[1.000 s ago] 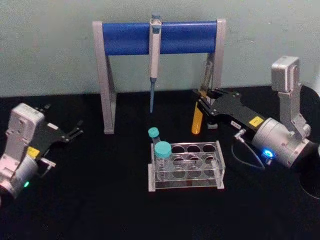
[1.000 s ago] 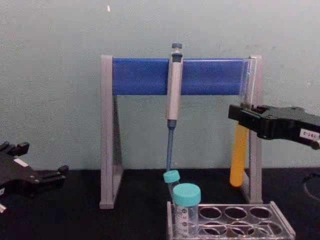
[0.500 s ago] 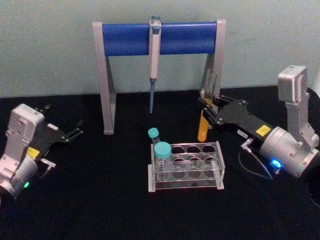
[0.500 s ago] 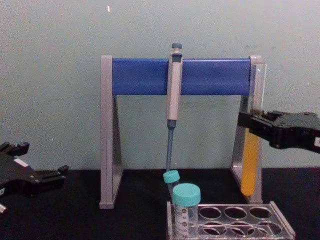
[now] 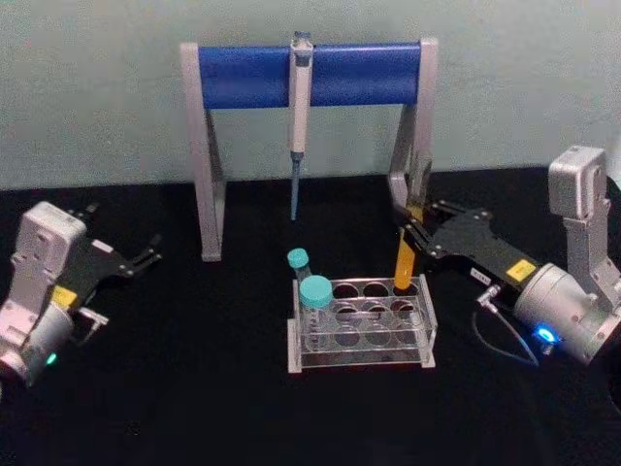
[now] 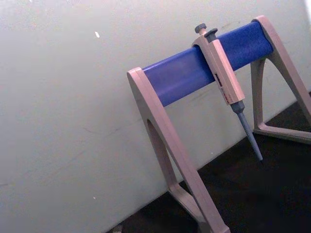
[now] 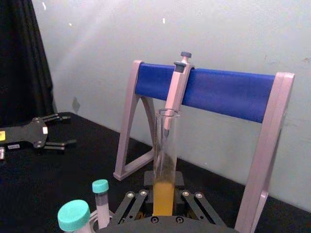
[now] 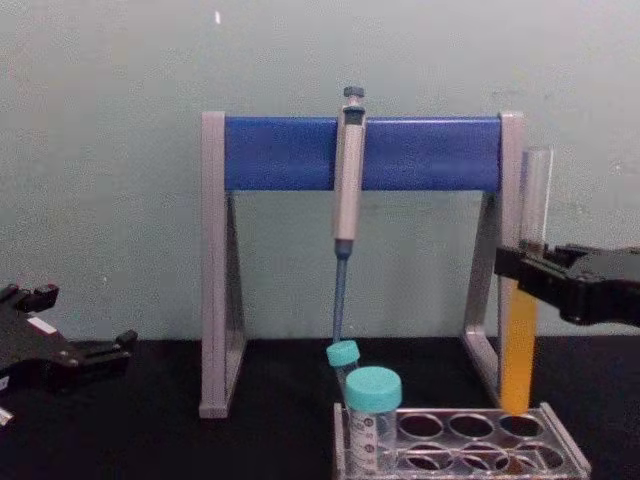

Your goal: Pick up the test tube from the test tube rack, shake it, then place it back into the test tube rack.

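Note:
My right gripper (image 5: 411, 237) (image 8: 512, 272) (image 7: 163, 208) is shut on the test tube (image 5: 403, 264) (image 8: 520, 352) (image 7: 164, 191), a tall clear glass tube whose lower half holds orange-yellow liquid. I hold it upright, and its bottom tip sits right at the back right hole of the clear test tube rack (image 5: 361, 361) (image 8: 565, 445). My left gripper (image 5: 147, 252) (image 8: 122, 345) is parked open over the black table at the far left, well away from the rack.
A grey-and-blue pipette stand (image 5: 310, 73) (image 8: 415, 152) (image 6: 192, 70) with a hanging pipette (image 5: 298, 107) (image 8: 346, 175) stands behind the rack, its right leg close behind the tube. Two teal-capped tubes (image 5: 313, 291) (image 8: 373, 388) fill the rack's left end.
My right gripper has carried the test tube down and toward me, from beside the stand's right leg to the rack's back right hole. The left arm has not moved.

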You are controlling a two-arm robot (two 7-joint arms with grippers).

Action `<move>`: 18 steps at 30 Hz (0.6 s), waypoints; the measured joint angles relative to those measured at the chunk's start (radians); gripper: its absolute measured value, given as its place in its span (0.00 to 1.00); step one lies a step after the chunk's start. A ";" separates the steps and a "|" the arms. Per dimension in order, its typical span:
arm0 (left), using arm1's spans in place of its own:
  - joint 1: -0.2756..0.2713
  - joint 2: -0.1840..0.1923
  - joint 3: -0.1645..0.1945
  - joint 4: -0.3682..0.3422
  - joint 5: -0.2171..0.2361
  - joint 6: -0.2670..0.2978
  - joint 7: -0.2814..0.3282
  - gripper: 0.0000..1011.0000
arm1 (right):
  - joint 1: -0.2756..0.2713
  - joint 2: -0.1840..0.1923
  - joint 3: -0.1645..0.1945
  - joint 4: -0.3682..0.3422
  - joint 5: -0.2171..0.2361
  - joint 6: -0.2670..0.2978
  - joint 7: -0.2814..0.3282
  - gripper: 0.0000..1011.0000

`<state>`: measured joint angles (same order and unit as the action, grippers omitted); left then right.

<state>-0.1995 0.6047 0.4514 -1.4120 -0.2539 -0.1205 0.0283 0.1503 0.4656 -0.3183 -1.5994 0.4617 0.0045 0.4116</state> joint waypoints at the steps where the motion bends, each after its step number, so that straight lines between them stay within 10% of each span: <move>1: 0.000 0.000 0.000 0.000 0.000 0.000 0.000 0.99 | -0.001 -0.001 0.000 0.002 -0.001 -0.001 0.000 0.23; 18: 0.000 0.000 0.000 0.000 0.000 0.000 0.000 0.99 | 0.000 -0.013 0.002 0.031 -0.026 -0.004 0.000 0.23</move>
<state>-0.1995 0.6047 0.4514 -1.4119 -0.2539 -0.1205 0.0283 0.1501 0.4525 -0.3159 -1.5685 0.4359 0.0002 0.4117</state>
